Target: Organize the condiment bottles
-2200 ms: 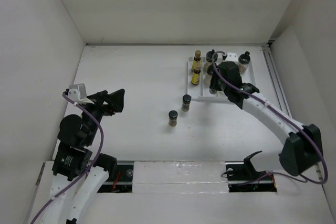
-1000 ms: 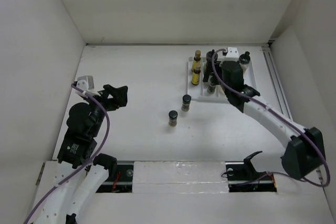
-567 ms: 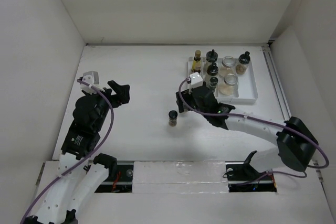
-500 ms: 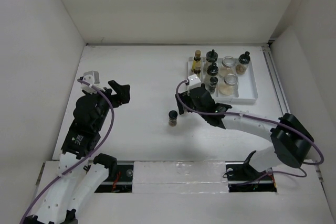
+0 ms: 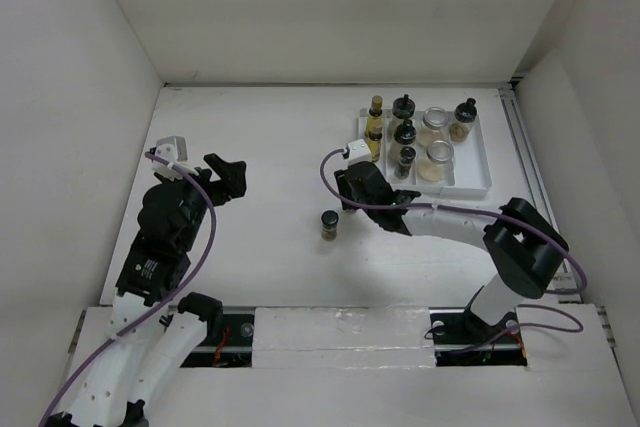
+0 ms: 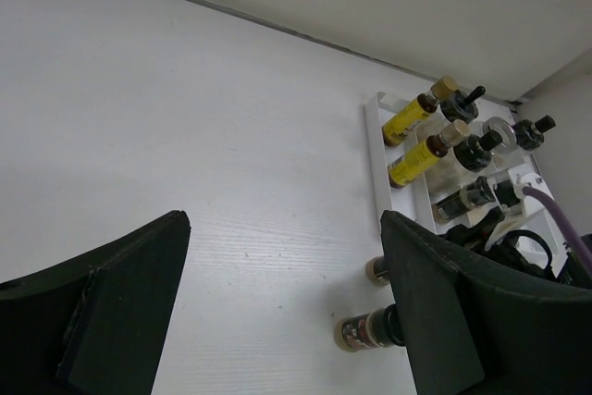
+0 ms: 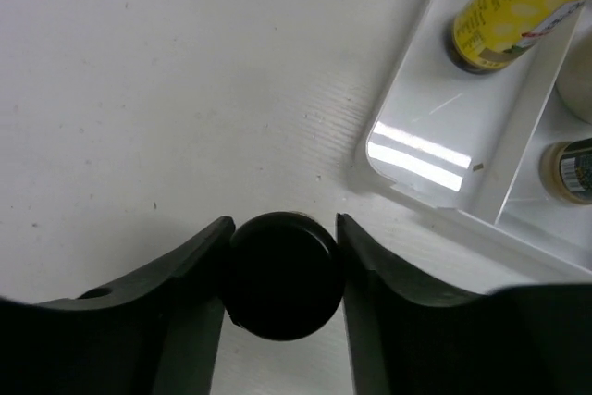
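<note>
Jaws on right gripper were spread only cap-wide and sat flush against both sides of the black cap of a dark spice jar. It looked like a pinch on it, with the jar upright on the table just off the near-left corner of the white tray. Jaws of left gripper were spread wide, holding nothing, well to the left of the tray. A second loose jar stood a bit further out from that same tray corner. The other bottles stood in the tray: yellow bottles in its left lane, dark-capped jars one lane in, pale wide jars toward its right side. Step in hand, my read: lift the pinched jar and set it in the tray. To do it well, check the pinch is centred on the cap, go straight up so the base clears the tray wall, and keep it vertical. Then lower into the bare slot in front of the yellow bottles without clipping them. A cap-only hold is small, so move slowly or the jar may swing or slip.
</note>
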{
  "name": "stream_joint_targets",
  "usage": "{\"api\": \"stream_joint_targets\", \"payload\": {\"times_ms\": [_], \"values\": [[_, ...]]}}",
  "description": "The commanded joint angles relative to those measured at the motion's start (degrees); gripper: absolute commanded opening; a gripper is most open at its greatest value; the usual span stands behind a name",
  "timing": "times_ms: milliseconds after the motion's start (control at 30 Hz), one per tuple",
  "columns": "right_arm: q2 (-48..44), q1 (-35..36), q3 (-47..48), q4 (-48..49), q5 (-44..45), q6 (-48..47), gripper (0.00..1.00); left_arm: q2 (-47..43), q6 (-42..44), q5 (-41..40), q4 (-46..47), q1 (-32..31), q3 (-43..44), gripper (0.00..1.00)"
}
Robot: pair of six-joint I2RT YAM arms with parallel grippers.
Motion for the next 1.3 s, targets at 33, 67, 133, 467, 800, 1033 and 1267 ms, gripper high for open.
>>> {"api": "stream_joint_targets", "payload": {"times_ms": [33, 67, 133, 467, 800, 1033, 1267], "values": [[-0.5, 0.0, 2.9, 2.5, 1.1, 0.7, 0.44, -0.4, 0.2, 0.5, 2.1, 0.3, 1.4, 0.8], [-1.2, 0.0, 2.9, 2.5, 1.1, 0.7, 0.41, -0.4, 0.2, 0.5, 2.1, 0.3, 1.4, 0.8], [-4.4, 0.0, 3.5, 2.5, 1.1, 0.7, 0.35, -0.9, 0.2, 0.5, 2.1, 0.3, 1.4, 0.8], [-25.8, -18.2, 7.6, -1.1, -0.4, -3.7, 0.34, -2.1, 0.2, 0.5, 2.1, 0.3, 1.4, 0.8], [-17.3, -48.7, 8.9, -1.1, -8.9, -0.4, 0.34, -2.7, 0.7, 2.6, 2.6, 0.3, 0.9, 0.8], [-7.8, -53.2, 8.4, 5.6, -11.3, 2.7, 0.34, -3.2, 0.7, 2.6, 2.6, 0.3, 0.9, 0.8], [1.8, -53.7, 10.3, 9.9, -11.2, 2.7, 0.32, -3.7, 0.7, 2.6, 2.6, 0.3, 0.9, 0.8]]}}
